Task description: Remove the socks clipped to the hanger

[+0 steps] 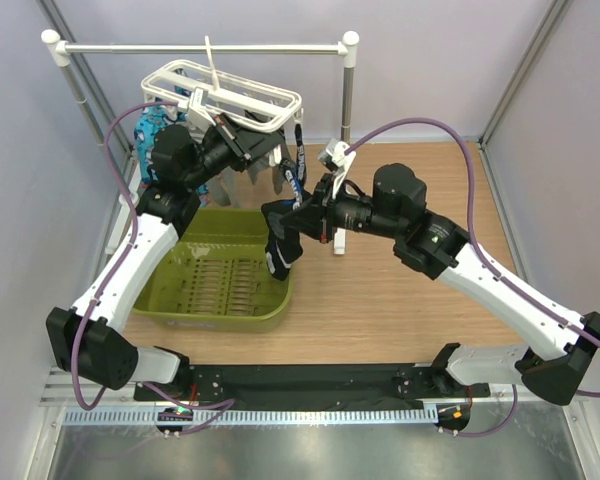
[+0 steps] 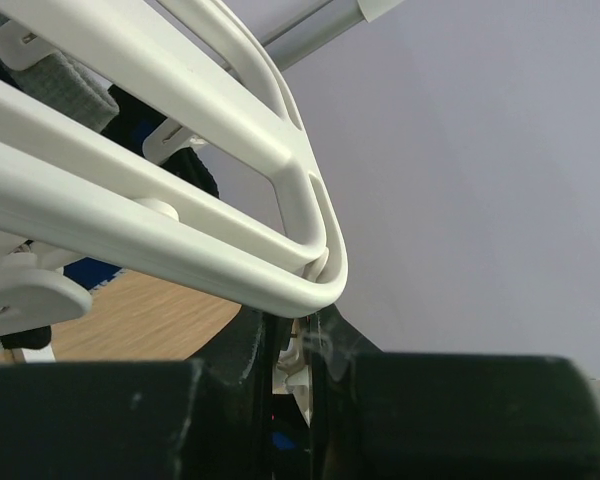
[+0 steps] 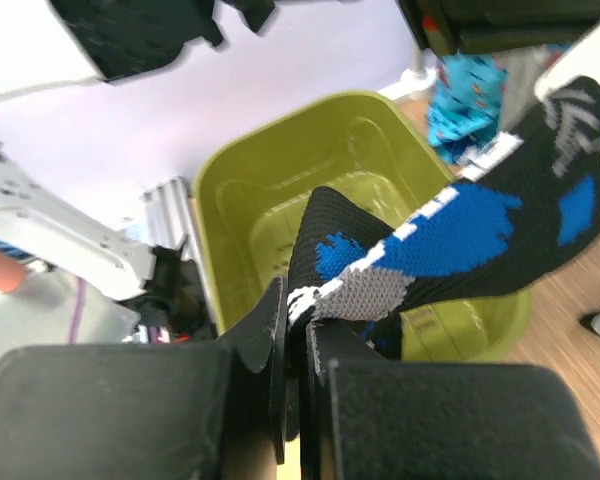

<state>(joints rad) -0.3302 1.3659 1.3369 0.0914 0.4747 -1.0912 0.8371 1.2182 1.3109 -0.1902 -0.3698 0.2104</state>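
- One hanger (image 1: 280,97), rim clamped in left end effector (image 2: 300,340).
- One black-and-blue sock (image 3: 460,240), clamped in right end effector (image 3: 298,330), above one green bin (image 1: 230,318).

Count, top view.
- Arms: two are showing, the left arm (image 1: 130,270) and the right arm (image 1: 480,265), each carrying one pair of jaws.
- Hanger (image 1: 230,95): one, hanging on one white pole rail (image 1: 200,47).
- Green bin (image 1: 225,275): one, sitting on the worktop (image 1: 410,300).
- Socks:
  - One black sock (image 1: 280,245) with blue and white marks is dangling from the right jaws.
  - One turquoise sock (image 1: 148,130) is hanging at the hanger's left.
  - One dark sock (image 1: 296,165) is hanging at its right.
  - Grey fabric (image 1: 260,175) underneath is reading as at least one more; the exact number is unclear.
- Clips: most are hiding, so no count.
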